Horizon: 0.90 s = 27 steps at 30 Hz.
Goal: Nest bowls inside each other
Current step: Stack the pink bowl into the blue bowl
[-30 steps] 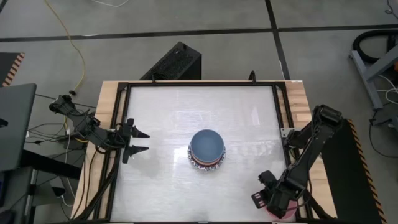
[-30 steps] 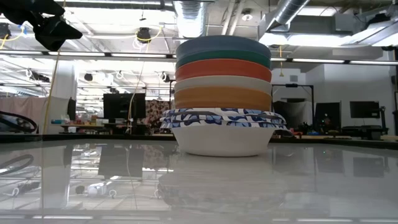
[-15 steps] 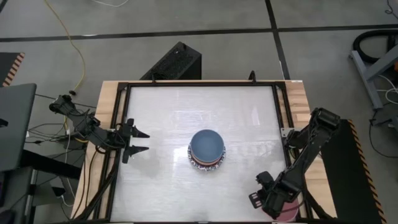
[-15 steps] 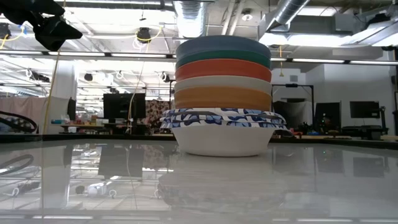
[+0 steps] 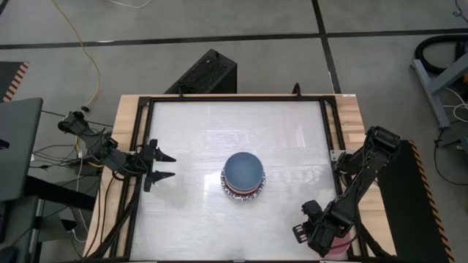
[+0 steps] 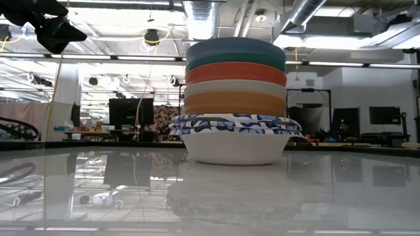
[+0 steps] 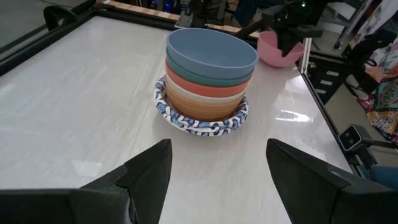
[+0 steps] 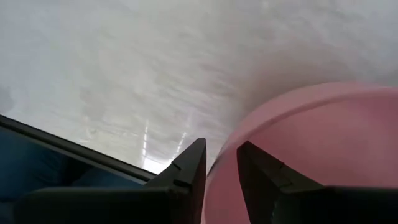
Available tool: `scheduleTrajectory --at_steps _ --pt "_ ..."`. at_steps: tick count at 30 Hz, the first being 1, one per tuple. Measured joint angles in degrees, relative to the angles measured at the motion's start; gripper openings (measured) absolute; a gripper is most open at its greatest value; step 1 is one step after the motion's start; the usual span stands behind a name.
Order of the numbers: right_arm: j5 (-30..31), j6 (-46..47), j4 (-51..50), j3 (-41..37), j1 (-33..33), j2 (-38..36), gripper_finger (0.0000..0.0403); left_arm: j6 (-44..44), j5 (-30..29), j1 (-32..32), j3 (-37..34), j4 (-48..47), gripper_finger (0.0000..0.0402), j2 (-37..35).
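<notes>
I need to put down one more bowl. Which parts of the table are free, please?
Free: the table between the left gripper and the stack of bowls, and all behind the stack. Crowded: the near right corner, where the right gripper is at the pink bowl.

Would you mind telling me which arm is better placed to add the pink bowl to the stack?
Right. The right gripper is already open around the pink bowl rim at the table's near right corner. The left gripper hangs open and empty at the left edge, farther from that bowl than from the stack.
</notes>
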Motion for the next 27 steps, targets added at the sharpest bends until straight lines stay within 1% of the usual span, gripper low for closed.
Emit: scheduleTrajectory --at_steps 3,6,9,14,19,21,23,27 --pt "0.00 -0.17 -1.49 0.04 0.00 0.05 0.0108 0.00 0.00 -0.02 -0.01 0.00 0.0251 0.01" --pt "-0.45 -0.24 -3.54 0.08 0.00 0.90 0.0095 0.02 0.00 -0.01 -0.01 0.00 0.0251 0.01" --pt "-1.75 -1.17 -4.41 0.17 -0.11 2.36 0.0071 0.00 0.02 -0.01 0.01 0.00 0.0251 0.01" --pt "-3.09 -5.66 -4.73 0.41 -1.54 4.62 0.0018 0.02 0.00 -0.02 -0.01 -0.01 0.0251 0.02" --pt "-3.13 -10.18 -8.30 2.24 -3.92 4.86 0.0012 0.02 0.00 -0.02 -0.01 0.00 0.0251 0.02" --pt "-2.16 -13.39 -11.27 4.11 -5.28 4.85 0.0008 -0.02 0.00 -0.01 0.01 0.00 0.0251 0.02" --pt "0.31 -17.76 -13.48 6.54 -6.91 4.93 0.0006 -0.03 0.00 -0.02 -0.01 0.00 0.0251 0.02" --pt "7.24 -26.44 -18.93 13.12 -10.77 4.94 0.0006 -0.07 -0.03 -0.02 -0.01 0.00 0.0251 0.00"
